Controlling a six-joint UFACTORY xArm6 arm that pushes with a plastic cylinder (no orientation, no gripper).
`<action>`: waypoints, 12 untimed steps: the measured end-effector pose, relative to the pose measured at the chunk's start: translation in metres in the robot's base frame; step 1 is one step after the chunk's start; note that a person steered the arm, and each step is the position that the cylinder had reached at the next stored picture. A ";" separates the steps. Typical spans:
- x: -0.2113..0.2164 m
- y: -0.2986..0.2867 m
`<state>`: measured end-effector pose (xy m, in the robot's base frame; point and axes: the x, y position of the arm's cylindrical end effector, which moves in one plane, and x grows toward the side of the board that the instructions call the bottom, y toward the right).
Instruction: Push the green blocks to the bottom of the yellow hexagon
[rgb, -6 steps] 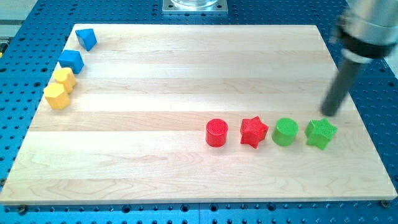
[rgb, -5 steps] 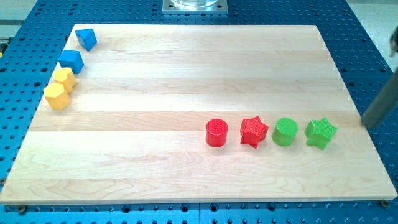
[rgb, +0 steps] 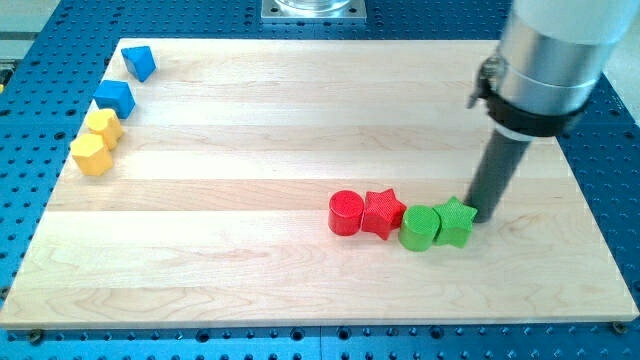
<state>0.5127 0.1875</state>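
Shoved leftward since before, four blocks now bunch together on the tabletop (rgb: 300, 120).
No claw exists; my tip (rgb: 484, 218) touches the green star (rgb: 455, 222), beside green cylinder (rgb: 417, 227), red star (rgb: 382, 213), red cylinder (rgb: 345, 213); yellow hexagon (rgb: 91, 156) far left.

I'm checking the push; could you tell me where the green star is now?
The green star sits at the view's lower right, touching the green cylinder on its left, with my tip against its right.
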 end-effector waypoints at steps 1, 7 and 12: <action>0.026 -0.020; 0.003 -0.245; -0.059 -0.310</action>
<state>0.4533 -0.1225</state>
